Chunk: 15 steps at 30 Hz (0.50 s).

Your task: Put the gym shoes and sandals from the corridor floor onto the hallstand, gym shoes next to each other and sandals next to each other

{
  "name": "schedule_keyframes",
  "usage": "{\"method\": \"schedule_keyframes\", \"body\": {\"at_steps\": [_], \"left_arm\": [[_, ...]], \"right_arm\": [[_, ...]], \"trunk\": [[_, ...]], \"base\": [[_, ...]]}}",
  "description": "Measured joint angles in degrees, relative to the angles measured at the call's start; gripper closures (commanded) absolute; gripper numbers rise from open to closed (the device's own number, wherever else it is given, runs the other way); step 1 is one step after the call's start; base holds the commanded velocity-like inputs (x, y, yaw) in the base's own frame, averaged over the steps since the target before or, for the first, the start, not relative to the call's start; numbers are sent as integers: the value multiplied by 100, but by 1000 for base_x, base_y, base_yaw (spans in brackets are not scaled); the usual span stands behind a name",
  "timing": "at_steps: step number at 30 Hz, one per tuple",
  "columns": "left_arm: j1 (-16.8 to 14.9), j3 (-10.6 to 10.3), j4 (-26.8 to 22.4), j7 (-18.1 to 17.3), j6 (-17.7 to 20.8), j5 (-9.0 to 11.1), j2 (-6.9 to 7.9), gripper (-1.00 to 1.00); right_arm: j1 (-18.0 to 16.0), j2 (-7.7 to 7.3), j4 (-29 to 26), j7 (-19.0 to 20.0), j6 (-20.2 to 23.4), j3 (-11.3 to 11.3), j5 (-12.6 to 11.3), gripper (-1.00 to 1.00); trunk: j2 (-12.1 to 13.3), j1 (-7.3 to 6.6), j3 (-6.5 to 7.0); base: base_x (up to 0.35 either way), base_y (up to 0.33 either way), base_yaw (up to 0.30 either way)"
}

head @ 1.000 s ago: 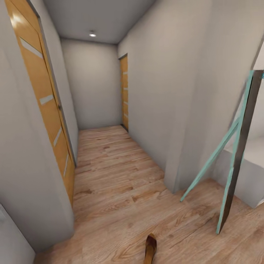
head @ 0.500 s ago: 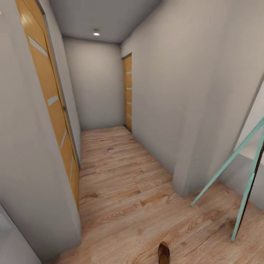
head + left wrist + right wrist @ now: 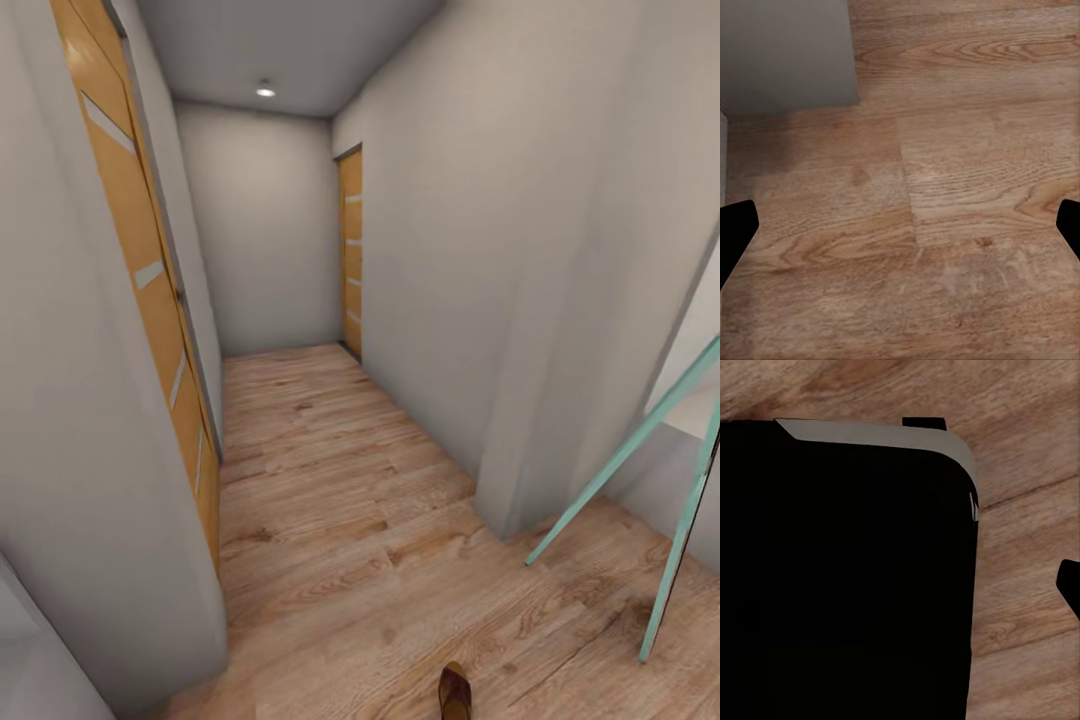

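One sandal lies on the corridor floor just ahead. My left hand hangs wide open, empty; my right hand's state I cannot tell. I should lower my gaze and approach squarely.

wood-plank corridor floor, one brown sandal lying on it

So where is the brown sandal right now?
In the head view the dark reddish-brown strap sandal lies on the light wood-plank corridor floor at the bottom edge, right of centre, left of the leaning teal frame.
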Motion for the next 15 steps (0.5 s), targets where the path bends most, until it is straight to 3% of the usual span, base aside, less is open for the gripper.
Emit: {"method": "schedule_keyframes", "body": {"at_steps": [9, 15], "left_arm": [[0, -27, 2, -5, -3, -41, -4, -100], [-80, -39, -181, -15, -5, -105, -9, -100]], "right_arm": [[0, -19, -42, -2, 6, -48, -14, -100], [-2, -34, -1513, -14, 35, -70, -15, -100]], "trunk": [[0, 1, 0], [0, 1, 1]], "base": [[60, 27, 0], [1, 1, 0]]}}
